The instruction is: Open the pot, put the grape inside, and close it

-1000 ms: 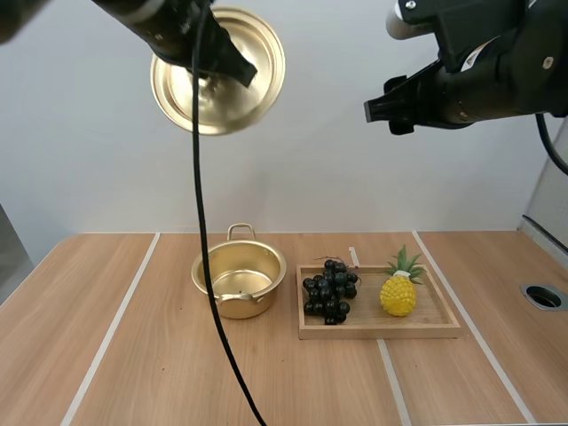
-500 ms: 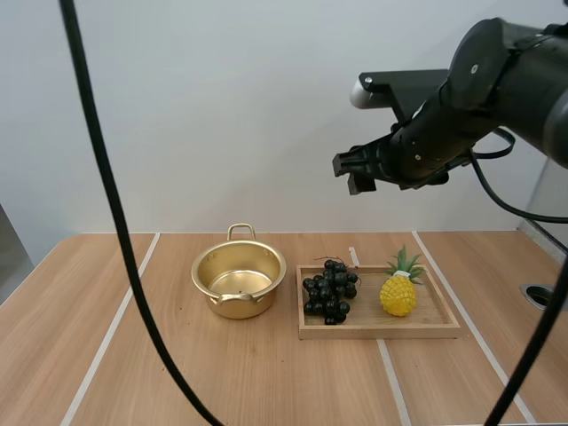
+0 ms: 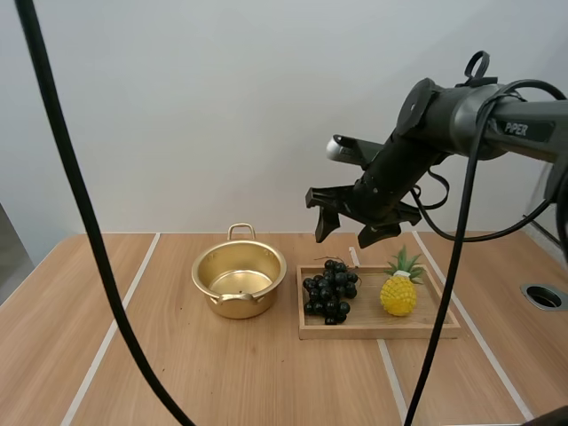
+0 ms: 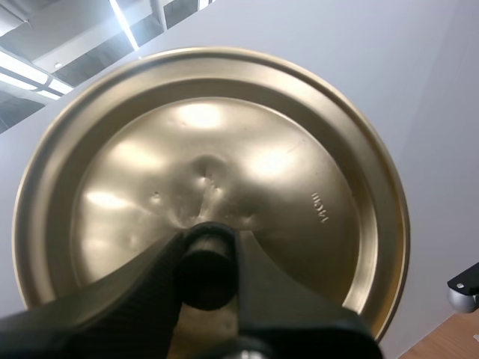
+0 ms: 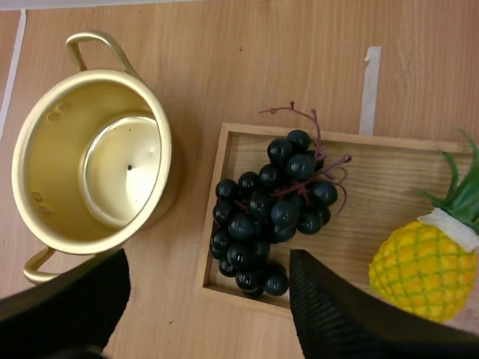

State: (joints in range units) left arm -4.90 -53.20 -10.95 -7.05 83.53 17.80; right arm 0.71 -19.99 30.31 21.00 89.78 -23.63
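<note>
Beside grapes (image 3: pixel 330 300), pineapple (image 3: pixel 398 295), pot (image 3: pixel 232 308) near tray (image 3: pixel 382 331), lid (image 4: pixel 284 172) in left jaws

Pot (image 3: pixel 238 280): gold-coloured metal, two loop handles, upright on the table (image 3: pixel 160 355), uncovered, nothing inside, just beside the wooden tray (image 3: pixel 382 330).
Lid (image 4: pixel 224 157): matching gold, round, off the pot, pinched at its black knob (image 4: pixel 205 273) by the left gripper (image 4: pixel 208 243), knob side facing the wrist camera.
Grapes (image 3: pixel 330 288): dark bunch, reddish stem, lying in the tray's end nearest the pot.
</note>
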